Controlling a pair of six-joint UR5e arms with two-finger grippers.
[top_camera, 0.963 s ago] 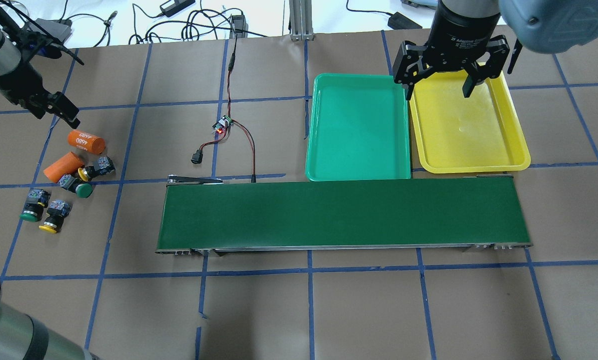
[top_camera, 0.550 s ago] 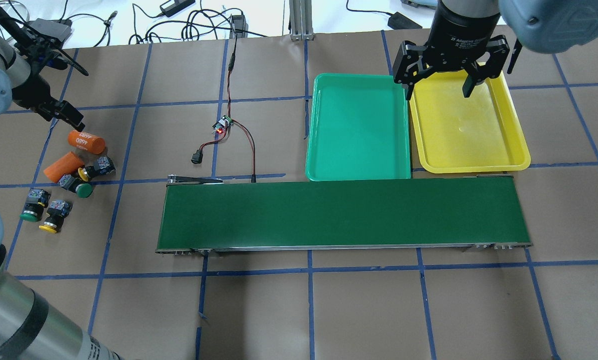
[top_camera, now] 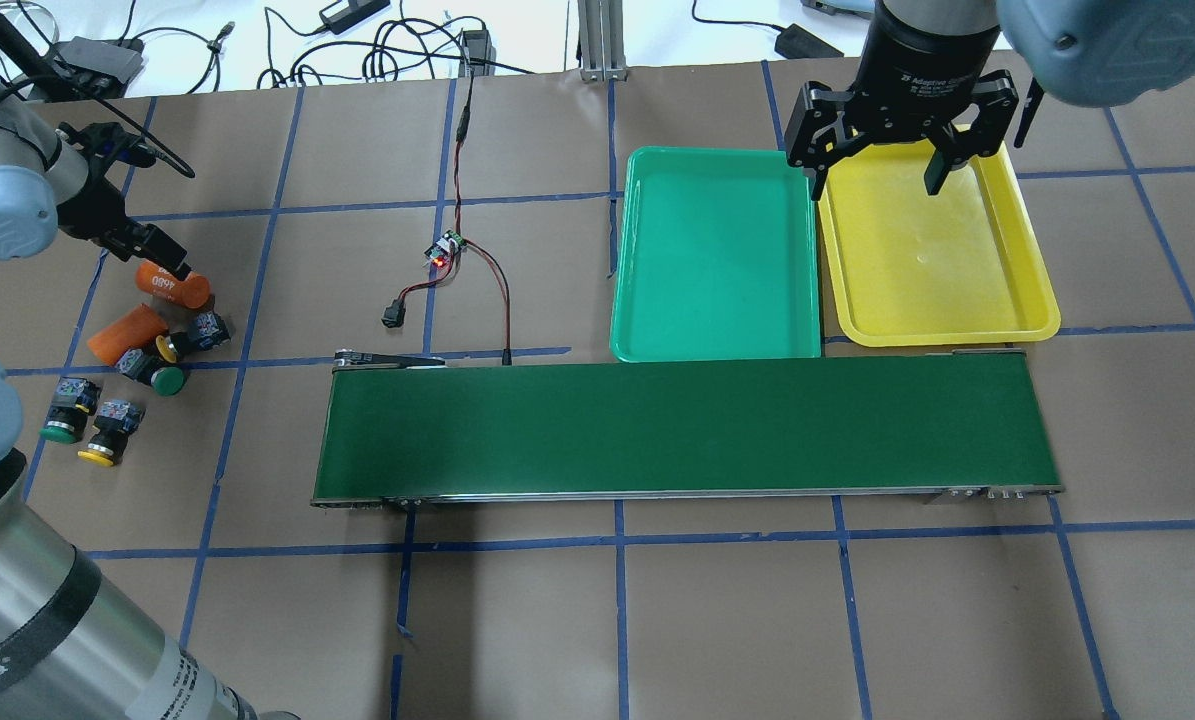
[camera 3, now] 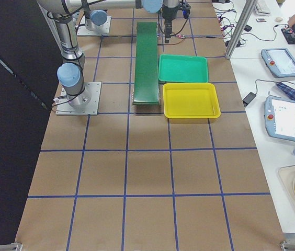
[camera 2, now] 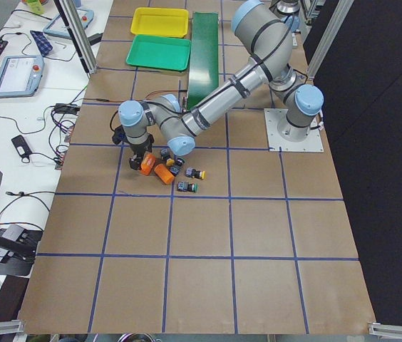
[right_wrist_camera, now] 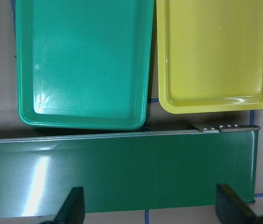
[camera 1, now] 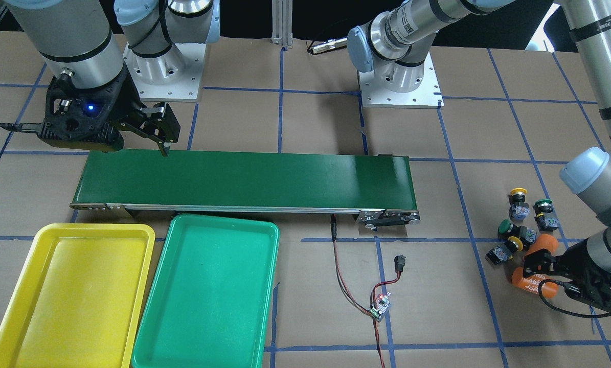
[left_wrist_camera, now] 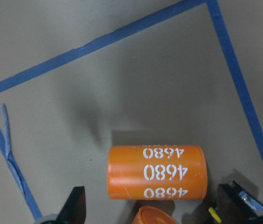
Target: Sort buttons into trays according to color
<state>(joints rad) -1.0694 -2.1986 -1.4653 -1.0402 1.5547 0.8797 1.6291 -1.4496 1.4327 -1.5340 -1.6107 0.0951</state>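
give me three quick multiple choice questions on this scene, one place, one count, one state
1. Where on the table do the buttons lie? A the robot's left end; B the robot's right end; C the middle.
2. How many buttons are green-capped? A one; B two; C four.
3. The left pincer is: A shut on a button; B shut on nothing; C open.
A, they cluster beside the orange cylinders at the overhead view's left; B, two green caps show among four; C, its fingertips stand wide apart.

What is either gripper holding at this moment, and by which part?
Nothing is held. The left gripper is open over the orange cylinder, with gaps showing between it and both fingers. The right gripper is open and empty too.
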